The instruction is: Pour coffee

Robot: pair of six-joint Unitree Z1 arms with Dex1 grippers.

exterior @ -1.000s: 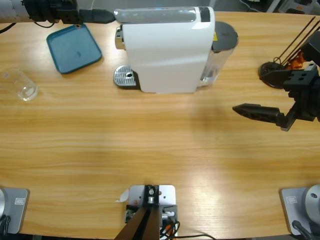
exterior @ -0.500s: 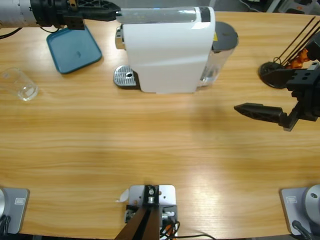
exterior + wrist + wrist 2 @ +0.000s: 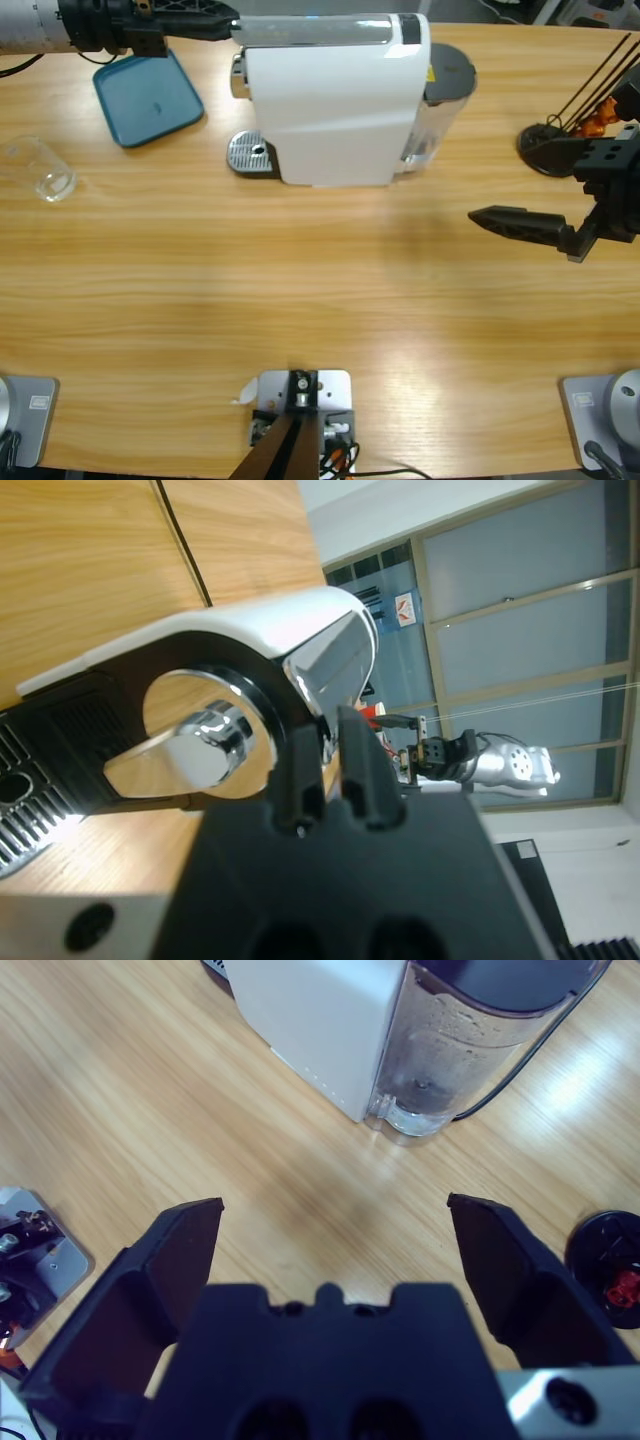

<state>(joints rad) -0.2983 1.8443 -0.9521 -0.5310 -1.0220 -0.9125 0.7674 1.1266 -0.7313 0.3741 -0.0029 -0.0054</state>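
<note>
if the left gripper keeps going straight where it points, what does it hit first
Most likely the coffee machine: the left gripper, jaws nearly closed, points at the machine's top front end, with its shiny lever right at the tips. Height clearance is unclear.

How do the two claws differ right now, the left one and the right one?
The left claw has its jaws nearly together, while the right claw is spread wide. The left one sits right at the coffee machine, by its chrome front in the left wrist view; the right one hangs over bare table, apart from the machine. Both are black, and neither holds anything.
</note>
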